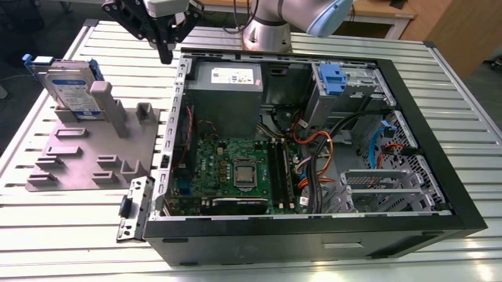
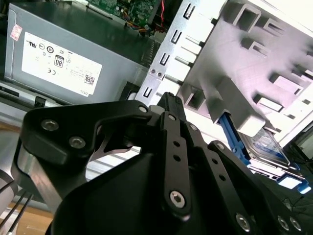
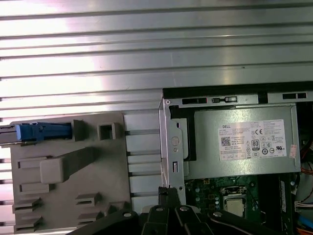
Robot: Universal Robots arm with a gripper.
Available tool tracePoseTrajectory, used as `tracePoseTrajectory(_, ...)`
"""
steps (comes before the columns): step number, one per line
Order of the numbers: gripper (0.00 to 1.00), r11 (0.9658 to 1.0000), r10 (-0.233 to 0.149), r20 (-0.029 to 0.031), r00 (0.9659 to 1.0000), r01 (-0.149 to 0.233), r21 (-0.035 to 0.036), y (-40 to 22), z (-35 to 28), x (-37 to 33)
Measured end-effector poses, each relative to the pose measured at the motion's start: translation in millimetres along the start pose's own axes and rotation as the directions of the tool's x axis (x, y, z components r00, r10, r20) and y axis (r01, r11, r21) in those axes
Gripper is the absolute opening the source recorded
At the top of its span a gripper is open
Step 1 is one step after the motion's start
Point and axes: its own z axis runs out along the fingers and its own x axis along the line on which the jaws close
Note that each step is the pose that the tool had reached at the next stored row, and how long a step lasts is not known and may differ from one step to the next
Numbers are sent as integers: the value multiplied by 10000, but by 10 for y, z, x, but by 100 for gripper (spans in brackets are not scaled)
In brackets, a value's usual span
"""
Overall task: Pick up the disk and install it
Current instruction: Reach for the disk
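**Item 1, claw** (image 1: 166, 57): black, on the arm at the top of the exterior view. Fingers drawn together to a single tip, nothing between them. It hangs above the far corner of the computer case, on the exterior view's left, in the gap between case and plate. In both wrist views the tip (image 2: 168, 100) (image 3: 168, 192) lies over the case's perforated metal edge. It is well apart from the disk.

**Item 2, disk** (image 1: 70, 91): silver-grey drive with a white-and-blue label and blue side rails. It stands on edge, upright, in a slot at the far end of the plate, beside a tall peg. The first wrist view shows it edge-on as a blue strip (image 3: 41, 132); the second wrist view shows its lower part behind a peg (image 2: 266, 147).

**Item 3, plate** (image 1: 86, 153): grey, moulded, with several upright pegs and low blocks, lying flat just beside the case.

**Item 4, computer case** (image 1: 314, 226): black, on its side, panel off. Inside are a grey power supply (image 1: 226, 88), a green motherboard (image 1: 235, 170) and 1 blue clip (image 1: 333, 79) in the drive bay.

**Item 5, surface** (image 1: 79, 235): ribbed metal, carrying plate and case.
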Motion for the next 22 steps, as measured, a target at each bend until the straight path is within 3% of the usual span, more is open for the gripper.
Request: tracePoseTrajectory(22, 11, 10000, 0, 0, 10000, 0, 0, -4, 0, 51)
